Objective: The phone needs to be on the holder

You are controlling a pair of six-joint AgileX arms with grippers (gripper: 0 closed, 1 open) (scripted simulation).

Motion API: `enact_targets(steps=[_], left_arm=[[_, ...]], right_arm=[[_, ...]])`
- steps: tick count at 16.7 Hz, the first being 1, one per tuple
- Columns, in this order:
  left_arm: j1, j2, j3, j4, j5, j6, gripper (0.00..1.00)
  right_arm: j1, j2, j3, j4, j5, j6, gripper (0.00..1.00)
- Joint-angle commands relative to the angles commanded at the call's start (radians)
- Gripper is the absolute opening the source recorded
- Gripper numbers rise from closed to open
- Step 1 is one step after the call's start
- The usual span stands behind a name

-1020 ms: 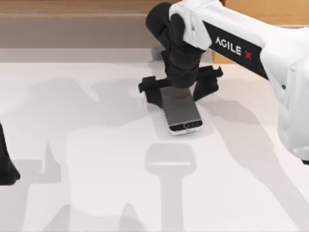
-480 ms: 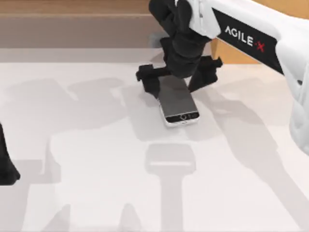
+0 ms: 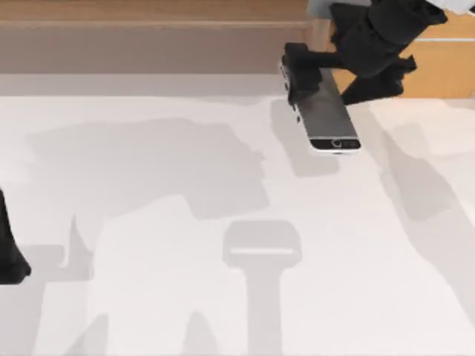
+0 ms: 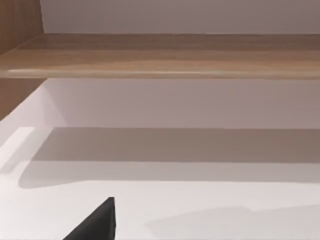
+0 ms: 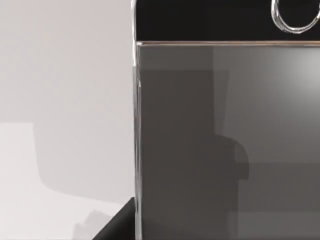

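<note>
- Lifted and carried since a second ago: the phone (image 3: 326,111), then lying flat near the table's middle, now hanging clear of the white table (image 3: 148,297) toward the far edge, right of centre, with its shadow falling on the surface just beside it.
- Pointing its home-button end toward the near side, screen facing up, dark grey glass with a thin silver rim.
- Showing close up in the right wrist view as the phone (image 5: 225,140), button ring at one end, table beyond its edge.
- Being clamped across its far end by the right gripper (image 3: 345,70), black fingers pressing on both long edges, jaws closed only to the phone's width.
- Sitting unmoved at the table's left edge: the left gripper (image 3: 9,256), finger spread impossible to tell.
- Standing behind the table: a wooden ledge (image 4: 160,55).
</note>
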Motion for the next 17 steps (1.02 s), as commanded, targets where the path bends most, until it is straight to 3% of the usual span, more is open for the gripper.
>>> enact_targets(steps=[12, 17], left_arm=[[0.000, 0.000, 0.000, 0.000, 0.000, 0.000, 1.00], [0.000, 0.000, 0.000, 0.000, 0.000, 0.000, 1.00]], right_arm=[[-0.459, -0.468, -0.530, 0.382, -0.214, -0.210, 0.00], [-0.682, -0.630, -0.727, 0.578, -0.236, -0.306, 0.00]])
